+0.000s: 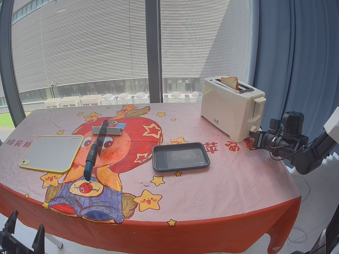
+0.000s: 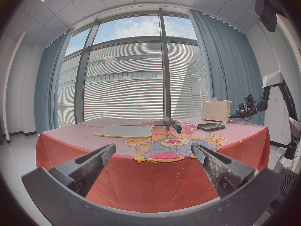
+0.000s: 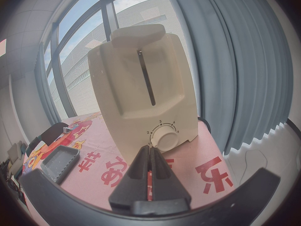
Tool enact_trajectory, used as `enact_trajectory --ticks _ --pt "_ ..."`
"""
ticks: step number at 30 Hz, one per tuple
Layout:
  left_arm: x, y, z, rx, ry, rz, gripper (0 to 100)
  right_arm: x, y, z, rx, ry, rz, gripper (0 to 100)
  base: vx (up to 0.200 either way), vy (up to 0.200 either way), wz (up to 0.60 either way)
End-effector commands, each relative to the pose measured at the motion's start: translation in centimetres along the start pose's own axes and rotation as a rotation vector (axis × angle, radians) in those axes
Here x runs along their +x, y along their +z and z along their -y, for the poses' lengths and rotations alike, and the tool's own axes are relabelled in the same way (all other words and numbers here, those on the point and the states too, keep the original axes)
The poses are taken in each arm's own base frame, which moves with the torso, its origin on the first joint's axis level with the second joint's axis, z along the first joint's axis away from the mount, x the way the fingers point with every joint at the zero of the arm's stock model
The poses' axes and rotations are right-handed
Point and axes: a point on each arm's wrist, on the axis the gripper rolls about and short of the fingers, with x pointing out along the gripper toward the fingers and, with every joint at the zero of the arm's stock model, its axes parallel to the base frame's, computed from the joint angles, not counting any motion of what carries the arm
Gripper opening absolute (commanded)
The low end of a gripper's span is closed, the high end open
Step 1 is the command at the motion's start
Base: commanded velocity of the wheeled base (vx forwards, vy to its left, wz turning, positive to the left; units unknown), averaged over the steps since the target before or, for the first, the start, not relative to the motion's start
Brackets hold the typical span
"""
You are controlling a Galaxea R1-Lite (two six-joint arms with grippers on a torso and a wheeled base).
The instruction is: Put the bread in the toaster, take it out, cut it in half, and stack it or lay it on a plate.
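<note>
While the bread (image 1: 230,82) stands up from a slot of the toaster (image 1: 229,110) at the far right, the right claw (image 3: 150,151) is closed tight and empty, its tips just beside the knob (image 3: 164,137).

The lever (image 3: 138,35) sits at the top of its slit, so I judge the step is to press it: put the closed tips on its middle and push straight down, not sideways, or the toaster may slide. The left claw (image 2: 152,148) hangs wide open and empty below the near left table edge.
</note>
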Motion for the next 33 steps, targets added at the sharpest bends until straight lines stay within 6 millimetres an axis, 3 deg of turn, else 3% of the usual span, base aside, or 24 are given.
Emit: enact_trajectory --ticks 1,10,14,17,18,19,23,33 --pt "0.0 -0.5 0.0 0.000 0.000 0.000 100 -0.1 0.0 -0.2 -0.004 0.008 0.003 0 0.000 0.000 0.00" --pt "0.0 -0.5 0.0 0.000 0.000 0.000 100 -0.6 0.4 -0.5 -0.008 0.014 0.016 0 0.000 0.000 0.00" --pt "0.0 -0.5 0.0 0.000 0.000 0.000 100 -1.1 0.0 -1.5 -0.023 0.037 0.003 0 0.000 0.000 0.00" --pt "0.0 -0.5 0.0 0.000 0.000 0.000 100 -3.4 2.0 -3.2 -0.035 0.081 0.070 0 0.000 0.000 0.00" --pt "0.0 -0.5 0.0 0.000 0.000 0.000 100 -3.4 2.0 -3.2 -0.035 0.081 0.070 0 0.000 0.000 0.00" --pt "0.0 -0.5 0.0 0.000 0.000 0.000 100 -4.9 3.2 -3.8 -0.037 0.099 0.118 0 0.000 0.000 0.00" --pt "0.0 -0.5 0.0 0.000 0.000 0.000 100 -7.0 5.1 -4.3 -0.044 0.117 0.196 0 0.000 0.000 0.00" --pt "0.0 -0.5 0.0 0.000 0.000 0.000 100 -7.5 7.2 -4.2 -0.055 0.144 0.346 0 0.000 0.000 0.00"
